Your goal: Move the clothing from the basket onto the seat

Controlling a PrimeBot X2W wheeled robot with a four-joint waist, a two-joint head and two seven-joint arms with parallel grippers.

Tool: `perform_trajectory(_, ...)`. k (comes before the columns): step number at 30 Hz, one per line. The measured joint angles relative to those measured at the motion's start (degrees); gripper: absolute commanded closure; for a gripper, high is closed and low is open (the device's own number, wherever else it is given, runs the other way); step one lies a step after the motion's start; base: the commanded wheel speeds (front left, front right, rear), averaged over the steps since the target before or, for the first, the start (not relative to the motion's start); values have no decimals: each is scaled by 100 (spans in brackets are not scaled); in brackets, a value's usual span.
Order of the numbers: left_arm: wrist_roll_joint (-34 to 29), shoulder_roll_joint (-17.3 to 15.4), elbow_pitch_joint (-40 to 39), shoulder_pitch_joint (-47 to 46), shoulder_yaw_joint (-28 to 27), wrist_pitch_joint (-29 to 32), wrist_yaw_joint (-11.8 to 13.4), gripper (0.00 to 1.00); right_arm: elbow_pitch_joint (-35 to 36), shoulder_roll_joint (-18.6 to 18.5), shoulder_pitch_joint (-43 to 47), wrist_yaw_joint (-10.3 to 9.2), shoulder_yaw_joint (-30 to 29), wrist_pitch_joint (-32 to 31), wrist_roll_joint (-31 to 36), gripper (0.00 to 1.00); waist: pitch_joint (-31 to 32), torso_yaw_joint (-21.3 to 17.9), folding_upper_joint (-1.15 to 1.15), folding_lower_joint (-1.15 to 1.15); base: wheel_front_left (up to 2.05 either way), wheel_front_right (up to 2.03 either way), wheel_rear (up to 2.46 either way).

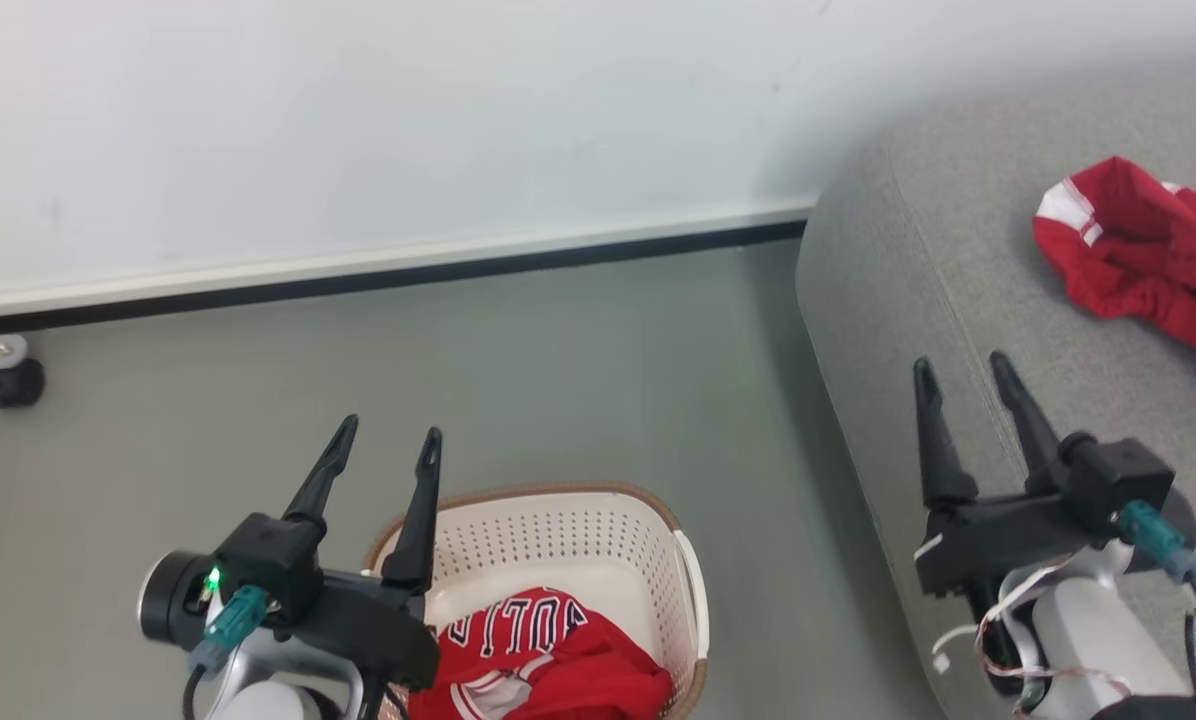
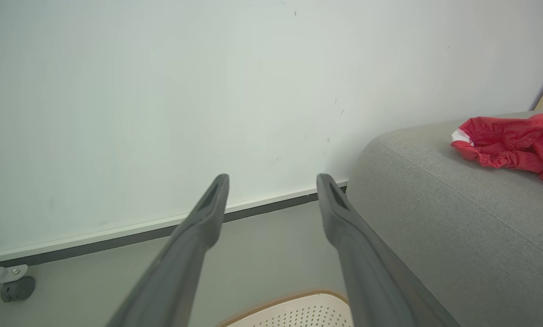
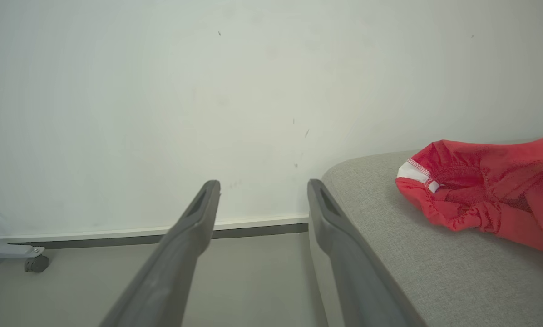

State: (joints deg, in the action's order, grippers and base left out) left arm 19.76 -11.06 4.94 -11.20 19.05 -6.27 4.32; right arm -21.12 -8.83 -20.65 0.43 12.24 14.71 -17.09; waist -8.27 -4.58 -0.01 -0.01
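Plainly, both grippers are held empty and spread wide. The left gripper (image 1: pixel 391 428) is seen at the left rim of the basket (image 1: pixel 558 530), apparently raised over it, with its fingers fully parted and nothing between them. The right gripper (image 1: pixel 960 360) is held over the left side of the sofa (image 1: pixel 888 300), equally wide and equally bare. A red jersey (image 1: pixel 558 655) with dark, white-edged lettering is seen crumpled at the bottom of the basket. The basket is set on the floor (image 1: pixel 558 350) near the sofa's rounded end, presumably so that only a short carry is needed. A second red garment (image 1: pixel 1138 250), trimmed in white, is laid in a loose heap on the sofa cushion, well apart from the basket, so part of the work may be judged done. At least one piece remains to be moved. The wide stance of the fingers is likely chosen so that thin, slack cloth can be pinched in a generous fold. A descent by the left arm into the basket would be called for next.
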Motion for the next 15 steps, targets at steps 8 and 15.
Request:
perform_trajectory(8, 78, 9, 2, 251, -132, -48, 74, 0, 235, 31, 432, -70, 131, 0, 152, 0, 242, 167, 0, 1, 0, 0, 0)
perform_trajectory(15, 123, -21, -21, 560, -383, -92, 152, 0, 408, 32, 657, -124, 164, 0, 160, 0, 409, 276, 0, 0, 0, 0, 0)
